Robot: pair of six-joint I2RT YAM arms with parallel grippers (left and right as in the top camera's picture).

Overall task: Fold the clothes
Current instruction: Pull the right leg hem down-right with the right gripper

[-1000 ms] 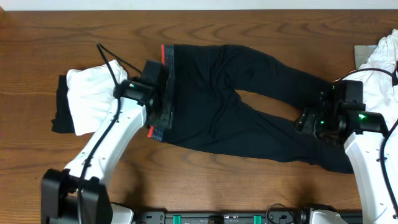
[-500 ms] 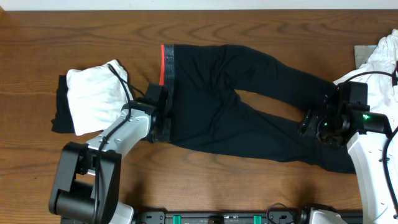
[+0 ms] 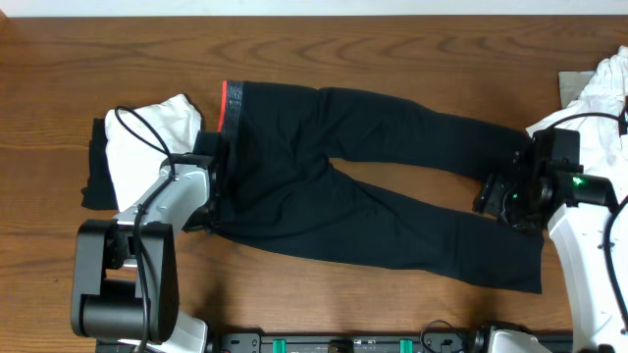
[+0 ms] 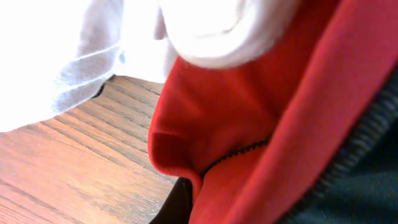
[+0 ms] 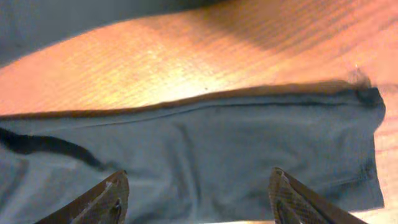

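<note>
Black cloth trousers (image 3: 285, 137) with a red and grey stretchy waistband (image 3: 228, 103) lie flat across the middle of the brown wooden table (image 3: 343, 39). The waistband is at the left, and the 2 legs reach out to the right.

The left pincer (image 3: 211, 201) sits at the lower corner of the waistband. Its fingers are pressed together and pinch the waistband there. In the left wrist view, bunched red cloth fills the middle of the picture, with white cloth just above it.

The right pincer (image 3: 491, 193) hangs over the lower trouser leg, near its end. Its 2 fingers (image 5: 112, 196) stand wide apart and hold nothing. They do not touch the cloth.

Counting them up, there is 1 pair of trousers. There are 2 heaps of white cloth: the left white heap (image 3: 147, 147) just beside the waistband and the right white heap (image 3: 603, 83) at the table's right edge. 1 more black garment (image 3: 93, 167) lies under the left white heap.
</note>
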